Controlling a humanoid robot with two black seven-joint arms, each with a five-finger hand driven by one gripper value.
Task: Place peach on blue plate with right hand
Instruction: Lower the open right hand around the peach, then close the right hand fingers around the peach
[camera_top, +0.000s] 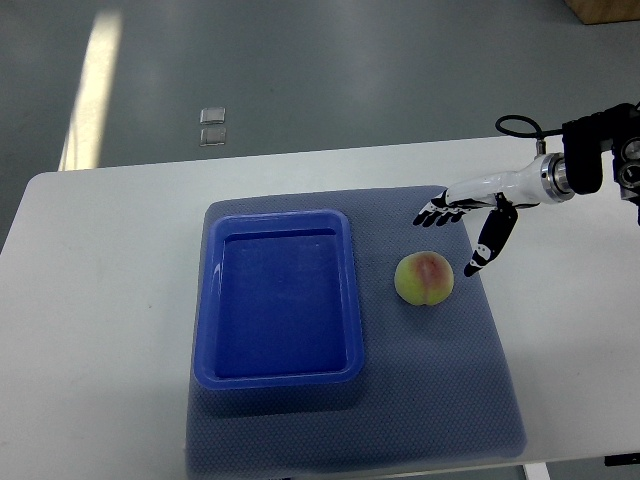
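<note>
A yellow-green peach (425, 278) with a red blush lies on the grey-blue mat, just right of the blue plate (205, 300), which is a deep rectangular tray holding nothing. My right hand (455, 235) comes in from the right edge and hovers just above and right of the peach. Its fingers (432, 214) are spread and point left; the thumb (490, 245) hangs down beside the peach. It holds nothing. My left arm does not show.
The grey-blue mat (440, 400) covers the middle of the white table (90, 300). The table's far edge runs behind the tray, with grey floor beyond. A black cable (515, 126) loops at my right wrist.
</note>
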